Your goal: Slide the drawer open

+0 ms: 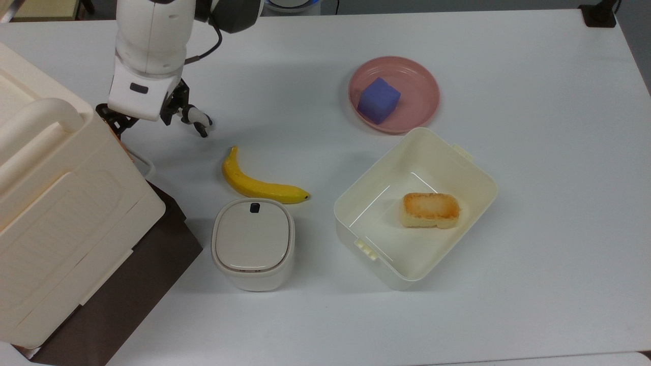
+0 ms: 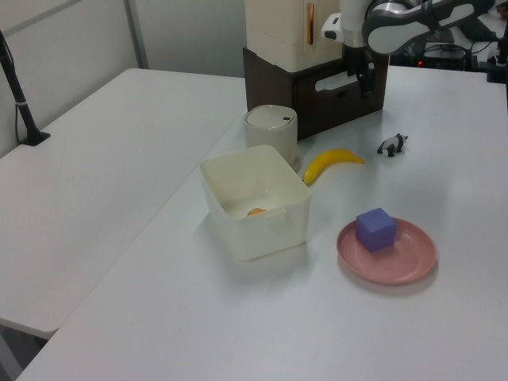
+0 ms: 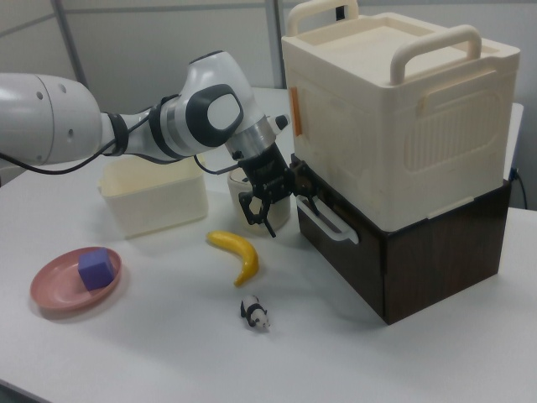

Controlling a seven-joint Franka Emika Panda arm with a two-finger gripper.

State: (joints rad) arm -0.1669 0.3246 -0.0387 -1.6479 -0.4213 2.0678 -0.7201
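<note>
So far nothing is pulled: the drawer [image 3: 352, 252] sits flush in its dark cabinet at a tabletop corner, under the cream box [image 3: 394, 109]. My claw [image 3: 281, 197] hangs spread open by the white handle [image 3: 323, 220], not yet gripping.

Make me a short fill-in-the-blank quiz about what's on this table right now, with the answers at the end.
1. The purple cube sits on the ____ plate.
2. The large cream box rests on top of the dark brown ____ unit.
3. In the top view, the banana lies between the toy panda and the lidded ____ container.
4. The gripper is at the drawer's white ____.

Answers: pink; drawer; white; handle
</note>
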